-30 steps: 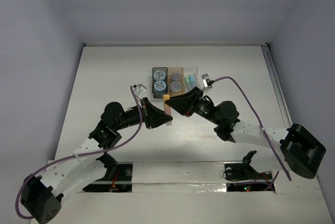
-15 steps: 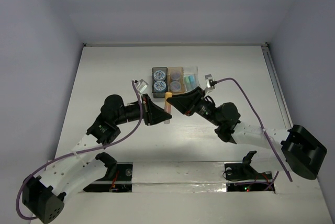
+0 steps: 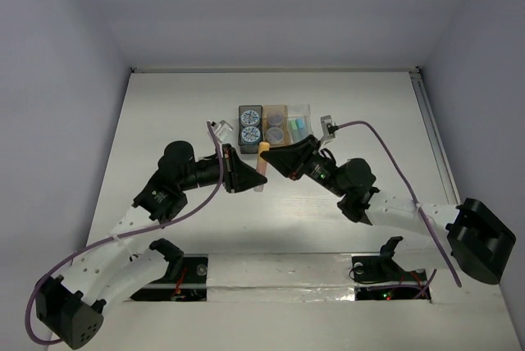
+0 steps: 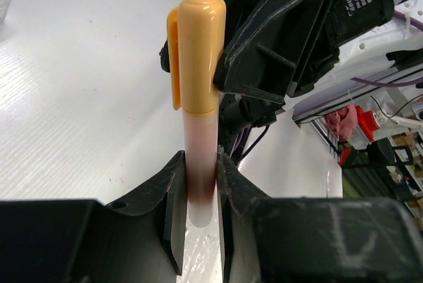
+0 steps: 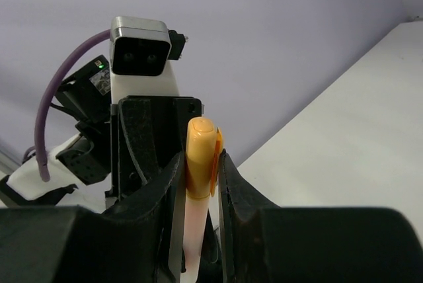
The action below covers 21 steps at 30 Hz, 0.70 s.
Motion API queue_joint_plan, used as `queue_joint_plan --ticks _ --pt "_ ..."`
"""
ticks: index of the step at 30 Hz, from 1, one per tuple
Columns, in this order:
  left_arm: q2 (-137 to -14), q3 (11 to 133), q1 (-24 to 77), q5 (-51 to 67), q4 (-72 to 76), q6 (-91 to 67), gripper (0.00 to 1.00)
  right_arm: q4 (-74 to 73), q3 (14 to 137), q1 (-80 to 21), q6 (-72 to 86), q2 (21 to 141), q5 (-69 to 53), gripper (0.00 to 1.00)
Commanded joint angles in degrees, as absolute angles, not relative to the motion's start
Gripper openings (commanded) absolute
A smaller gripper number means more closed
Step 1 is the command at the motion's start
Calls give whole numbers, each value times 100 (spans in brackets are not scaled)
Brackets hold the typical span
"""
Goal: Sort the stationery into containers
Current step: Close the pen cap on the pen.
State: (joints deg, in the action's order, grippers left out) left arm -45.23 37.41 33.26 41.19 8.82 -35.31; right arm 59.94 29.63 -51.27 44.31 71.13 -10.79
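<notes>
High above the white table (image 3: pixel 164 121), just before the row of containers (image 3: pixel 276 107), my left pincer (image 4: pixel 197 194) clamps the pale barrel of the orange-capped marker (image 4: pixel 199 124). My right pincer (image 5: pixel 200 174) is clenched on its cap (image 5: pixel 201 141).
</notes>
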Motion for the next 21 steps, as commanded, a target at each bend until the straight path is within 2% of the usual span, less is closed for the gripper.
queue_joint_plan --ticks 1,9,14,21 --pt "-4333 5212 2900 2523 4403 -3551 0 2225 2346 -5836 3578 7576 -3076 0" --pt "-4578 5484 2699 2435 4421 -3524 0 1969 2390 -6134 3586 7585 -3041 0" --pt "-4606 5493 2312 2549 4412 -3638 0 1250 2207 -6135 3437 7007 -2708 0" --pt "-4482 5169 2197 2688 4385 -3787 0 1089 2127 -6135 3428 6697 -2409 0"
